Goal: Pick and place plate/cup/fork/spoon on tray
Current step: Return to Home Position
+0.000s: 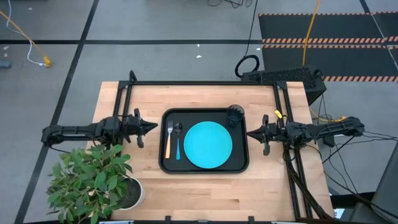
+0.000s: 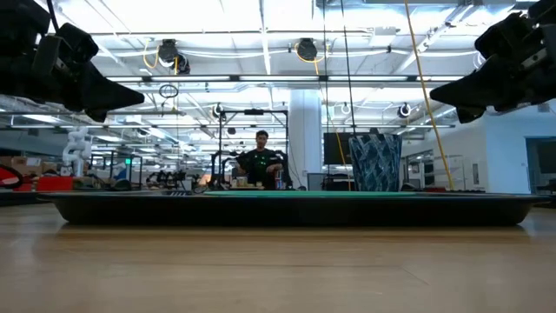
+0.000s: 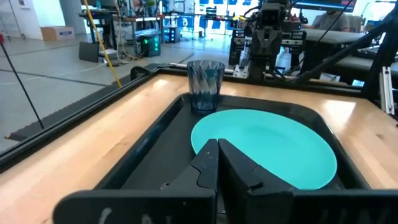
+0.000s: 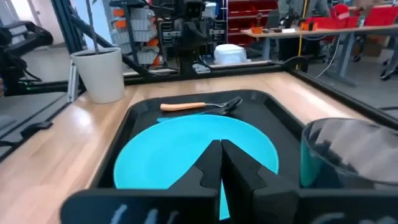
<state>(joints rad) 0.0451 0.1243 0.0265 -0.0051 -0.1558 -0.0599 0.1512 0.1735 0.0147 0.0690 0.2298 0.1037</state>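
1. Here we go: the left gripper (image 1: 153,127) hovers just off the left edge of the tray (image 1: 205,170) in the high view. Its fingers are pressed together to a point and carry nothing.
2. The right gripper (image 1: 249,132) mirrors it off the tray's right edge, its fingers likewise closed on each other and empty.
3. We see the tray in the middle of the table (image 1: 280,193), with the plate (image 1: 208,144) lying flat inside it, a little right of the tray's centre.
4. The cup (image 1: 235,115) stands upright in the tray's upper right corner, just beside the plate's edge. We cannot tell whether the two touch.
5. The fork (image 1: 168,142) and spoon (image 1: 178,142) lie side by side at the tray's left, between its rim and the plate, with the fork on the outside.
6. With all four pieces on the tray, we judge the placing done.
7. We reckon the plate is stiff, smooth and slippery, so the rim is the only place to take hold.
8. The cup looks light and hard, so we would pinch its wall at the lip.
9. The fork and spoon are slim, rigid and low-lying, so we would pinch each across the middle of its handle.
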